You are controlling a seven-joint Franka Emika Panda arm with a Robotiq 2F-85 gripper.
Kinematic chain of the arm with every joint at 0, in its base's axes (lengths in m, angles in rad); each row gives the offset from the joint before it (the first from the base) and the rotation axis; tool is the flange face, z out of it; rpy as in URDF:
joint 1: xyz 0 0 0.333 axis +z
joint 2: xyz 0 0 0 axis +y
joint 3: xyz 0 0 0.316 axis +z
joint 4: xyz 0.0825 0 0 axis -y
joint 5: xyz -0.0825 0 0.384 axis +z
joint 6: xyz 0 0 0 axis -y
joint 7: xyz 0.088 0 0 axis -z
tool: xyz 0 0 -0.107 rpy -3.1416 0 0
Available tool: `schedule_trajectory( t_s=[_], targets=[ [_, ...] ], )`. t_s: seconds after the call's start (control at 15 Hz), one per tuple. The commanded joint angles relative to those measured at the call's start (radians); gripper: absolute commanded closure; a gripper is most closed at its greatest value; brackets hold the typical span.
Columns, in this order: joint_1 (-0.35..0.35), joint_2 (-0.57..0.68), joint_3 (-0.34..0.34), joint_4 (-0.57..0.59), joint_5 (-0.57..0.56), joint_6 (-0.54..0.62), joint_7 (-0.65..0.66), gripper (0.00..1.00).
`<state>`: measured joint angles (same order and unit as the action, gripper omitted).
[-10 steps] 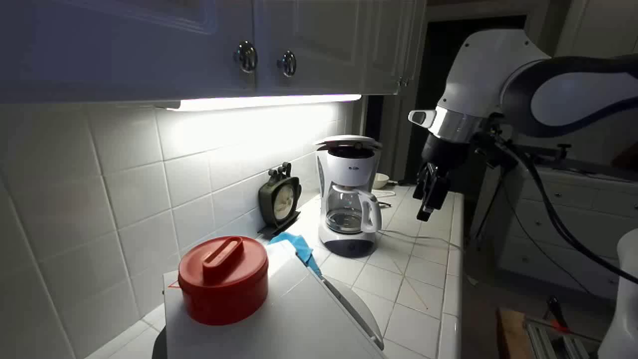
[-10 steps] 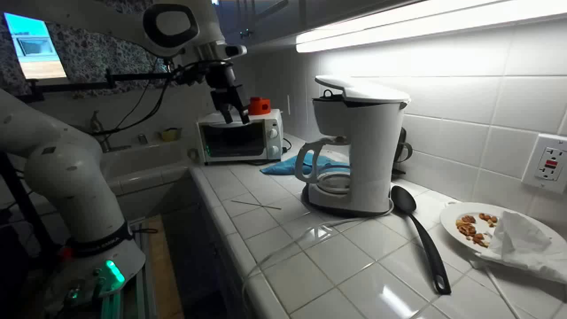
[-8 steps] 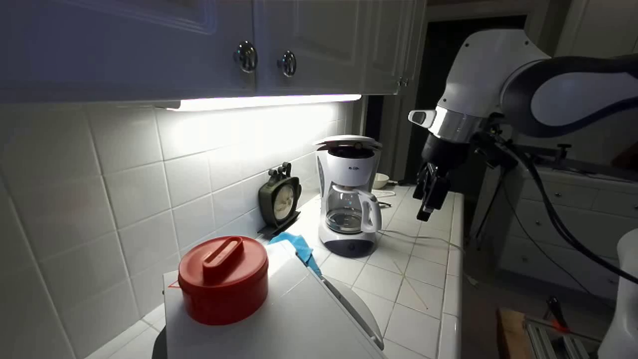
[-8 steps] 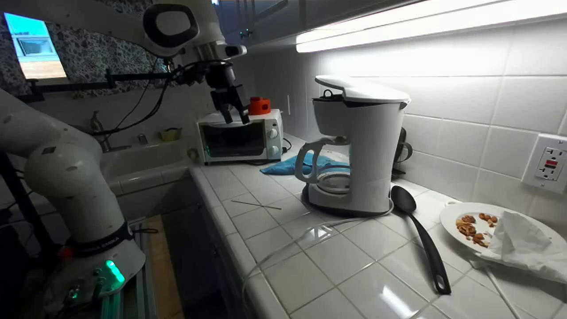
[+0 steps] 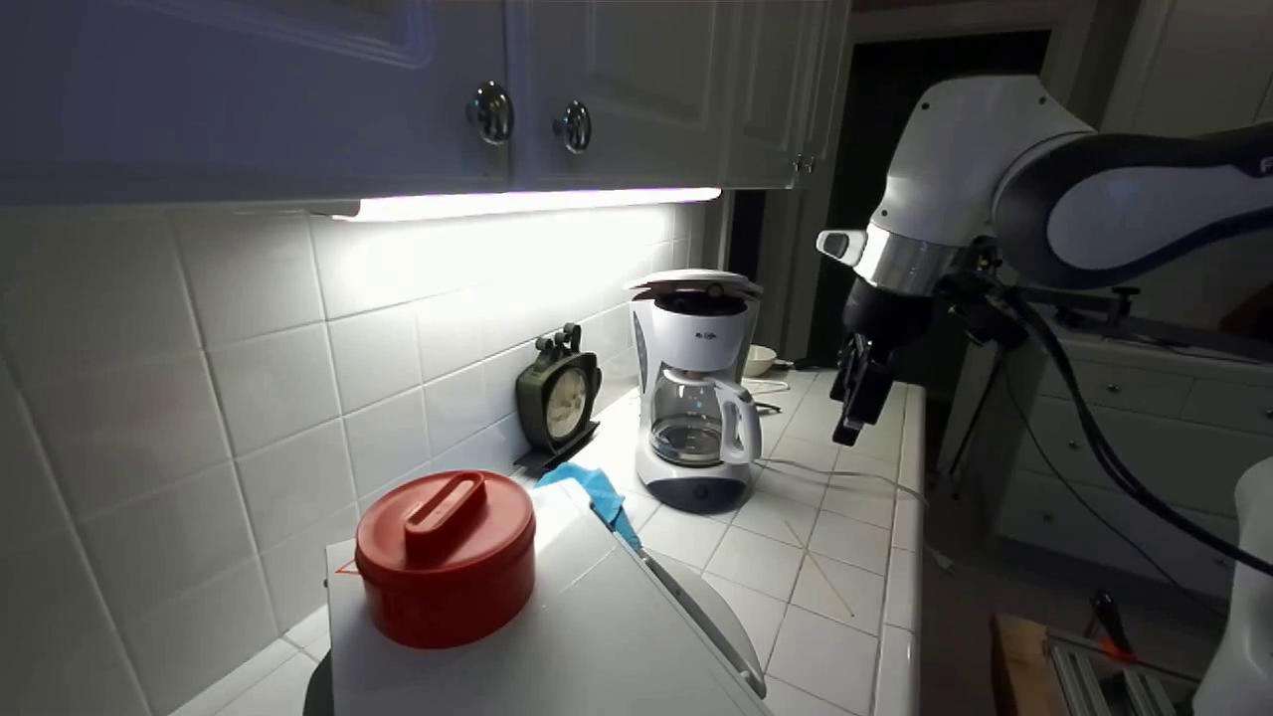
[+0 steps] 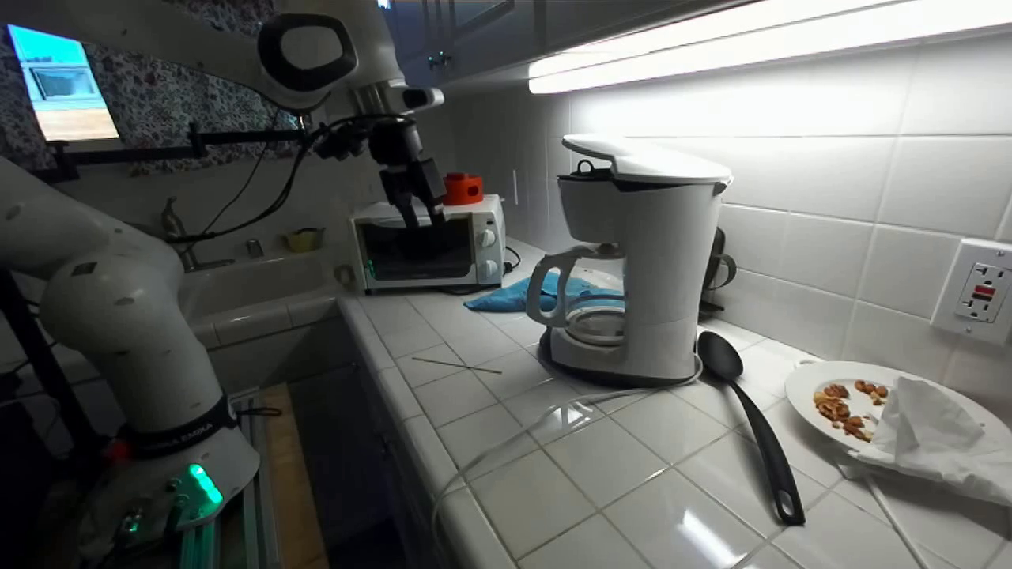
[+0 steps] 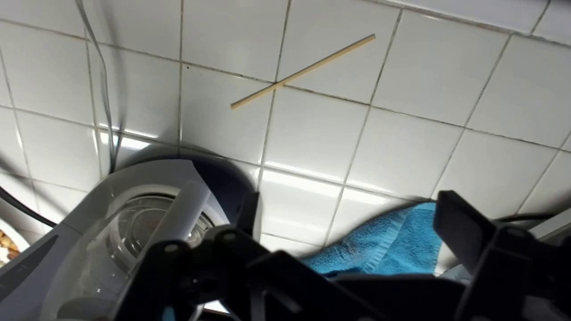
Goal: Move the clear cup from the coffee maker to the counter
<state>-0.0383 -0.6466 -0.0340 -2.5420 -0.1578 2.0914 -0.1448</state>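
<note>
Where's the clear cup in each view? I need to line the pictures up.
In an exterior view: clear cup, just right of centre, handle on its right.
In an exterior view: clear cup, right of centre, handle on its left.
Wrist view: clear cup, lower left, partly behind the gripper.
Shared landmark: blue cloth, in all three.

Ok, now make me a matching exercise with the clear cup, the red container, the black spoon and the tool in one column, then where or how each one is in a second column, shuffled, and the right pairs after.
Column one
1. clear cup
2. red container
3. black spoon
4. tool

Column two
A. on the counter, between the coffee maker and the plate
B. open, gripping nothing
C. on top of the toaster oven
D. standing in the coffee maker

Right pairs: 1-D, 2-C, 3-A, 4-B
</note>
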Motion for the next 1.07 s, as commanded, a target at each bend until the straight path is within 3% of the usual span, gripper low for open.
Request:
schedule_trajectory(
  t_s=[0.0,0.4,1.0],
  targets=[
    [-0.053,-0.002,0.001,-0.065,-0.051,0.113,0.092,0.0],
    [-0.14,0.025,0.002,-0.154,-0.081,0.348,0.182,0.0],
    [-0.221,0.12,0.01,-0.209,-0.11,0.745,0.144,0.0]
  ],
)
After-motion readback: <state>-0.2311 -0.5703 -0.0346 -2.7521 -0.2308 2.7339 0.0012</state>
